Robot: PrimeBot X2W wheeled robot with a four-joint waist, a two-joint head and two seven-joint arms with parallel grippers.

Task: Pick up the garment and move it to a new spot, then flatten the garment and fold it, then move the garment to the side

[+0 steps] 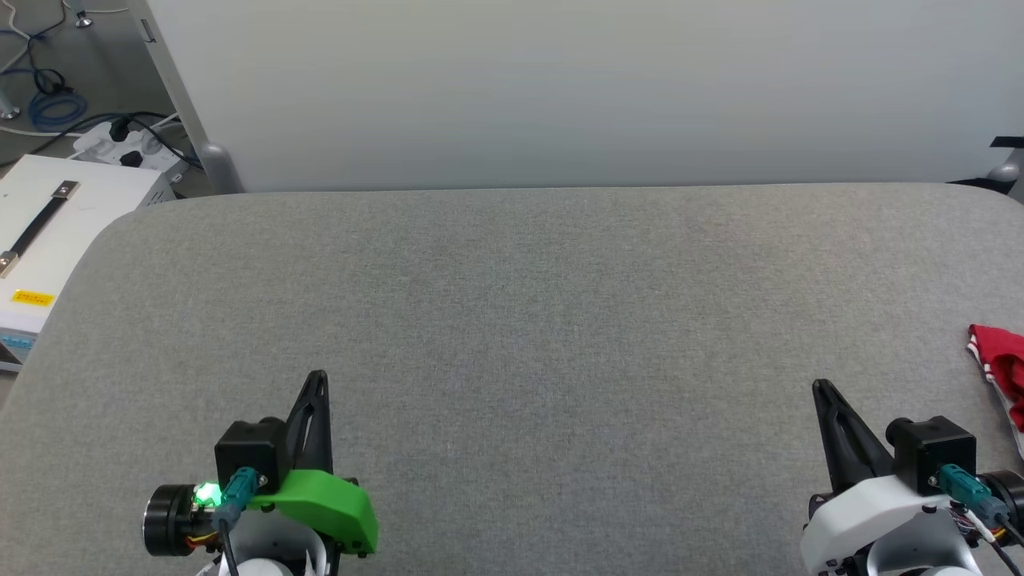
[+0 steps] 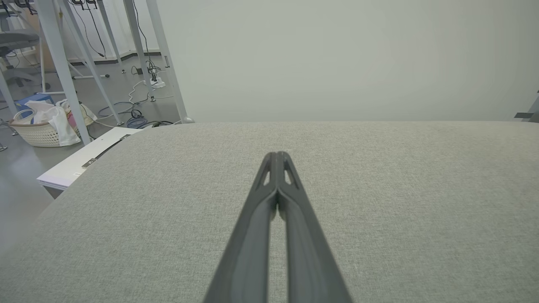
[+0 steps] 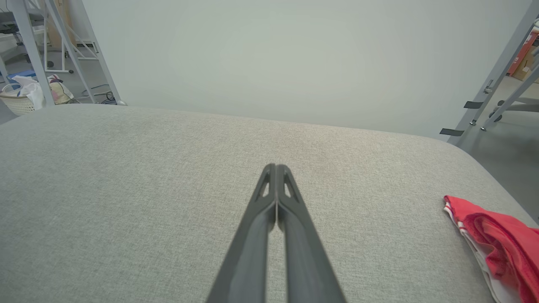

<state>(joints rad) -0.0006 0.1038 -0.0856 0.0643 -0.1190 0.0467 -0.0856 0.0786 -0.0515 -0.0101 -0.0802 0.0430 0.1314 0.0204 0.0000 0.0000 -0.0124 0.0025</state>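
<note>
- While the shirt [image 1: 1000,364] lies bunched at the right edge of the table [image 1: 560,320], the right gripper [image 1: 820,388] hovers over the table's near right part. The two are well apart, with the shirt to the gripper's right and slightly farther up the table.
- The right gripper's two dark fingers are pressed together tip to tip and hold nothing.
- The left gripper [image 1: 318,380] is over the table's near left part, its fingers also pressed together and empty.
- Counted: one shirt, one grey cloth-covered table, and two grippers with two fingers each.
- The shirt shows red cloth, a red-and-white striped band and a white strip along its edge.
- Off the table's far left corner sits one white box [image 1: 48,232] with a black handle. It carries one yellow sticker [image 1: 32,298] whose writing is too small to read.
</note>
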